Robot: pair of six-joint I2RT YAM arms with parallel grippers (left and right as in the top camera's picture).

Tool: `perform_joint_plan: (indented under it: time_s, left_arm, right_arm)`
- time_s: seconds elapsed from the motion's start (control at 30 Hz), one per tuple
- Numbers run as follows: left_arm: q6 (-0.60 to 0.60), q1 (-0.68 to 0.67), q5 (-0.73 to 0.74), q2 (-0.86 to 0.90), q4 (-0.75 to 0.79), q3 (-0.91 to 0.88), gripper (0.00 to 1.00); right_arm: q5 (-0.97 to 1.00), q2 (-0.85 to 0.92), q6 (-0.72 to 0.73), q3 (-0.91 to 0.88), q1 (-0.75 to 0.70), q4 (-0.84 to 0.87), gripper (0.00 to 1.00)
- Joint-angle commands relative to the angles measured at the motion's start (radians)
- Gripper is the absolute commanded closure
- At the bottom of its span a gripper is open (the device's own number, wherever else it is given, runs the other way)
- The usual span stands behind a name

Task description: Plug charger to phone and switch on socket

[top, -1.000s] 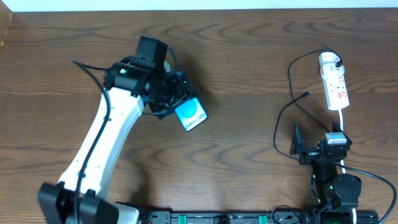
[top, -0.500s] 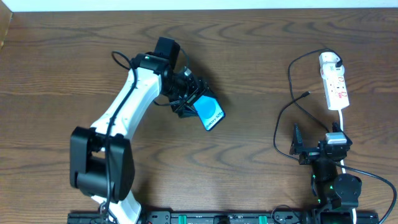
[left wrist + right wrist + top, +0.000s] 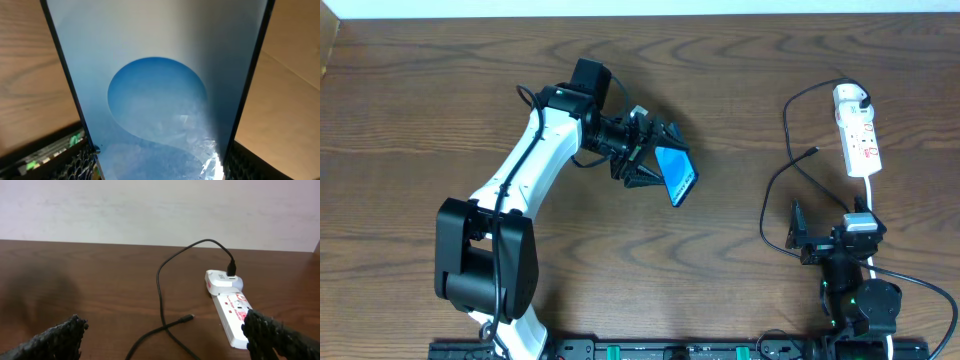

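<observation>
My left gripper (image 3: 655, 158) is shut on the phone (image 3: 676, 175), a slim blue-screened handset held tilted above the table's middle. In the left wrist view the phone (image 3: 155, 90) fills the frame between my fingers. The charger cable (image 3: 778, 180) is thin and black; its plug tip (image 3: 813, 152) lies free on the wood, also in the right wrist view (image 3: 189, 317). Its other end sits in a white adapter (image 3: 851, 97) on the white socket strip (image 3: 860, 140), which also shows in the right wrist view (image 3: 231, 312). My right gripper (image 3: 820, 242) is open and empty near the front edge.
The strip's white cord (image 3: 869, 190) runs toward the front, past my right arm. The black cable loops over the wood left of the strip. A pale wall edge lies along the table's far side.
My left arm has swung right and carried the phone from the left-centre toward the middle of the table, turning it more on edge. The right arm has not moved.
</observation>
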Motion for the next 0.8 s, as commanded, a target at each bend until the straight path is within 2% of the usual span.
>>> perform_joint_plan:
  time_s: [0.0,0.5,0.77]
  left_arm:
    - [-0.020,0.008,0.092,-0.013,0.005,0.005,0.32]
    - [-0.019,0.077,0.092,-0.013,0.005,0.005,0.32]
    - [-0.017,0.097,0.092,-0.013,0.005,0.005,0.32]
  right_arm:
    - [0.004,0.000,-0.011,-0.002,-0.008,-0.004,0.01]
    - [0.004,0.000,-0.011,-0.002,-0.008,-0.004,0.01]
    - [-0.052,0.000,0.034,-0.002,-0.008,0.003,0.01]
